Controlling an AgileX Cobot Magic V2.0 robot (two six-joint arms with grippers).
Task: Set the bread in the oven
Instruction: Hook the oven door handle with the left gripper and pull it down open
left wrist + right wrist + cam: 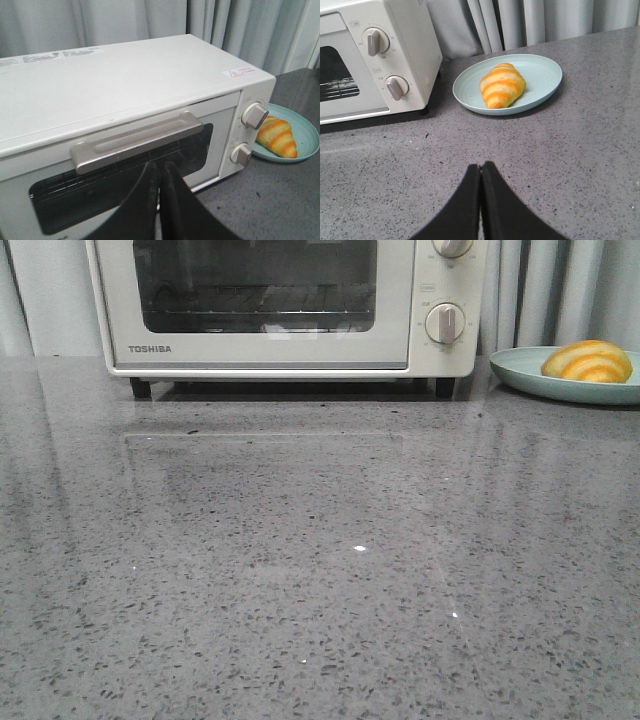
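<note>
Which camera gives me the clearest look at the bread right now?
The right wrist view: the bread lies whole and unobstructed on the plate. The left wrist view shows it small beside the oven; the front view catches only its top over the plate's rim.

Orange, yellow-striped bread [502, 85], teal plate [545, 75], cream oven [400, 300].

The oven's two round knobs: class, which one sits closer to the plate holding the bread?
The lower knob. It sits near the oven's bottom corner, beside the plate with the bread; the upper knob is higher.
</note>
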